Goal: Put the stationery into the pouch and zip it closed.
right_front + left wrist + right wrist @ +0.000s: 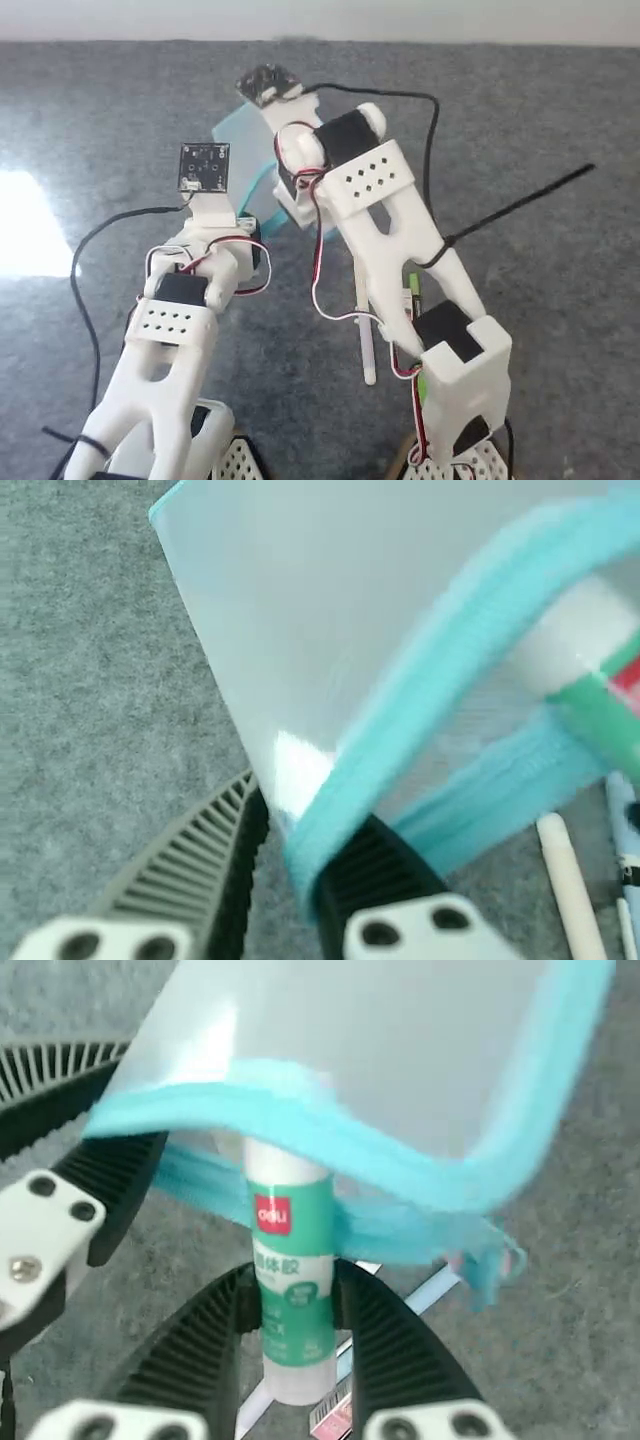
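1. At the pouch's (400,1050) mouth, we judge the step in hand to be feeding in the glue stick (290,1220); the right gripper (292,1280) pinches its green barrel between both fingers, and its white end sits between the two teal zip lips.
2. To do this well, we would push the stick along its own axis, deep enough for the whole barrel to pass the lower lip before the fingers spread; letting go early risks it sliding back out onto the table (560,300).
3. We rely on the left gripper (305,820) to brace the opening; its fingers close on the teal zip edge near one corner, pinching it; a firm, steady pinch should stop the mouth from collapsing or the pouch from skidding away under the push.
4. We see the pouch lifted at its open end between the two grippers, toward the far side of the table in the high view; it is translucent and frosted, soft enough to sag, with a bright teal zip band round the opening.
5. We note a white pen (367,330) lying on the table near the right arm, not yet packed; the zip stands open, so closing comes last.
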Tool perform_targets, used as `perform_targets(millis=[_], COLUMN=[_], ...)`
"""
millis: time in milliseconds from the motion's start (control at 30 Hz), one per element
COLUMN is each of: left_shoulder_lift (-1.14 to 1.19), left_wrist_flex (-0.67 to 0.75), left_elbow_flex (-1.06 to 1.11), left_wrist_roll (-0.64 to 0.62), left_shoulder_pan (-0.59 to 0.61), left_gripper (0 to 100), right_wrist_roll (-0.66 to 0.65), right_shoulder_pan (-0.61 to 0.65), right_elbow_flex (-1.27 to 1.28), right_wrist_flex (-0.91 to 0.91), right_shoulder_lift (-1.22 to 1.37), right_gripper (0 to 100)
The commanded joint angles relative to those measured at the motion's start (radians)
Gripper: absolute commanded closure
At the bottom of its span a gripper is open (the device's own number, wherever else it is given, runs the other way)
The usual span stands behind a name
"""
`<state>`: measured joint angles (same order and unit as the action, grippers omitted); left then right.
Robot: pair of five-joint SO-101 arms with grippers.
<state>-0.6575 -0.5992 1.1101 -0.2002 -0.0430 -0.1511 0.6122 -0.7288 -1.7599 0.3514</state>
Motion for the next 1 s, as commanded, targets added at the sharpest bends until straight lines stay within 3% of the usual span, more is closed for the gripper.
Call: perform_targets(millis=[0,300,633,867,967], left_shoulder_lift=[-0.008,-0.008,-0.008,-0.009,-0.009], left_wrist_flex=[0.008,0.008,0.008,-0.064,-0.089], left_elbow_flex=[0.015,0.015,0.013,-0.047,-0.062], left_wrist_roll=[0.020,0.020,0.020,0.020,0.018], left_shoulder_pan=[0.000,0.000,0.000,-0.002,0.000], left_gripper=[99,99,99,99,99], right_wrist_roll=[0.018,0.025,0.020,-0.055,-0.077], right_shoulder_pan=[-0.045,-0.030,-0.022,0.050,0.064], right_elbow_flex=[-0.117,-0.121,-0.120,-0.115,-0.118], right_wrist_flex=[-0.027,0.004,0.306,0.311,0.308], right_shoulder_lift=[-0.018,-0.019,-0.010,-0.010,-0.022], right_gripper=[99.1,99.1,98.7,80.7,77.5])
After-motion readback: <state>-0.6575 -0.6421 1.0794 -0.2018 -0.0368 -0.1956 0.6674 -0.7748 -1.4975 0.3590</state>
